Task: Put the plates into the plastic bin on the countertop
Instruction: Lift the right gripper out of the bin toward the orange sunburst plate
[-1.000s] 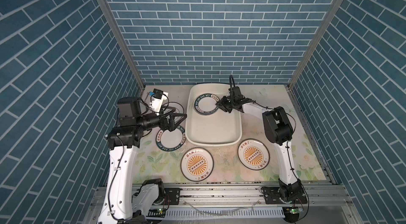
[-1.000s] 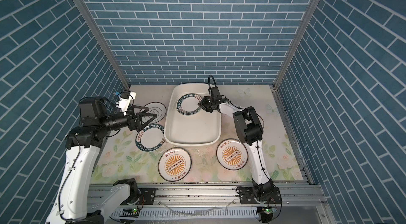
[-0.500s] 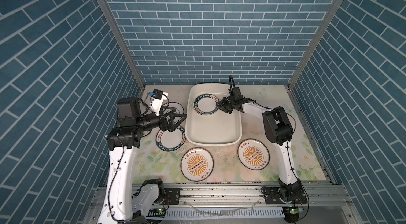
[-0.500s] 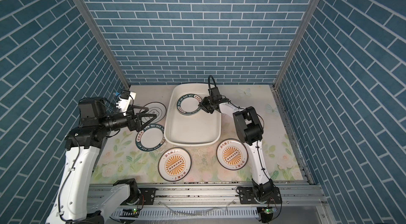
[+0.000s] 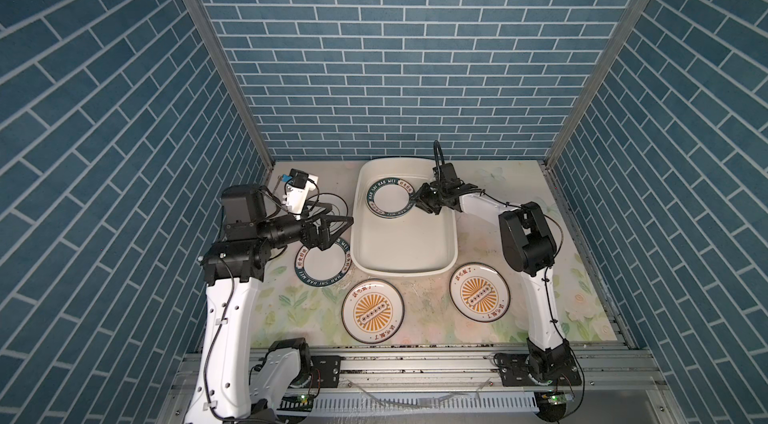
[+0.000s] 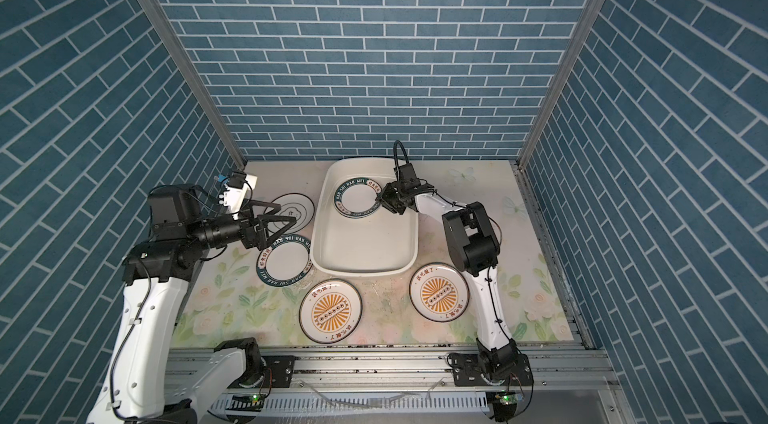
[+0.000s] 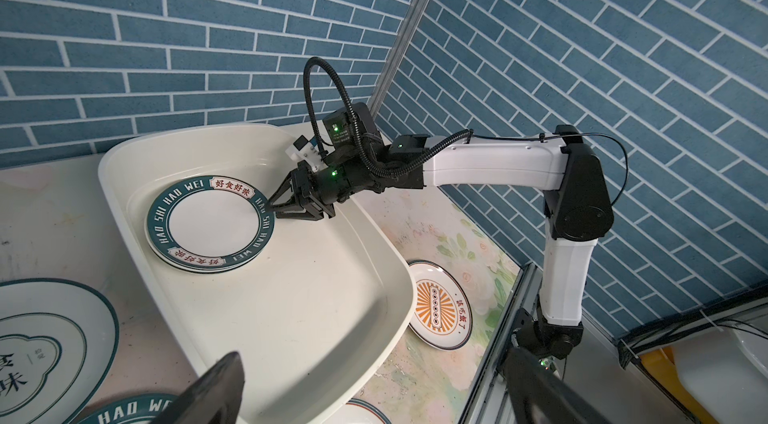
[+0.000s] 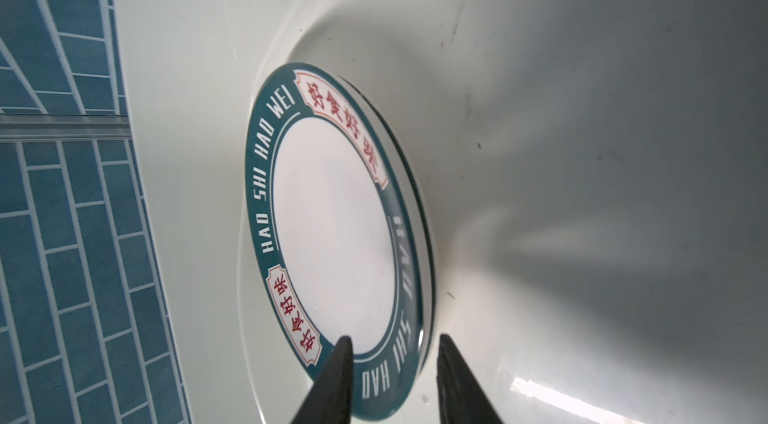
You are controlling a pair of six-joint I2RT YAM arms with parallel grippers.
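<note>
Nearest me, one round white orange-sunburst plate (image 5: 372, 311) and its twin (image 5: 479, 291) lie flat and apart on the flower-printed tabletop (image 5: 428, 318). Beyond them, just left of the large glossy white plastic bin (image 5: 403, 243), a green-rimmed white plate (image 5: 323, 266) lies on the tabletop. The left gripper (image 5: 338, 213) hovers over it, jaws wide apart and empty. Farther back lies a black-ringed white plate (image 6: 303, 207). At the bin's far end I note a stack of green-rimmed plates (image 7: 212, 222). The right gripper (image 7: 271, 206) straddles its top rim, jaws partly apart; I cannot tell whether they pinch.
</note>
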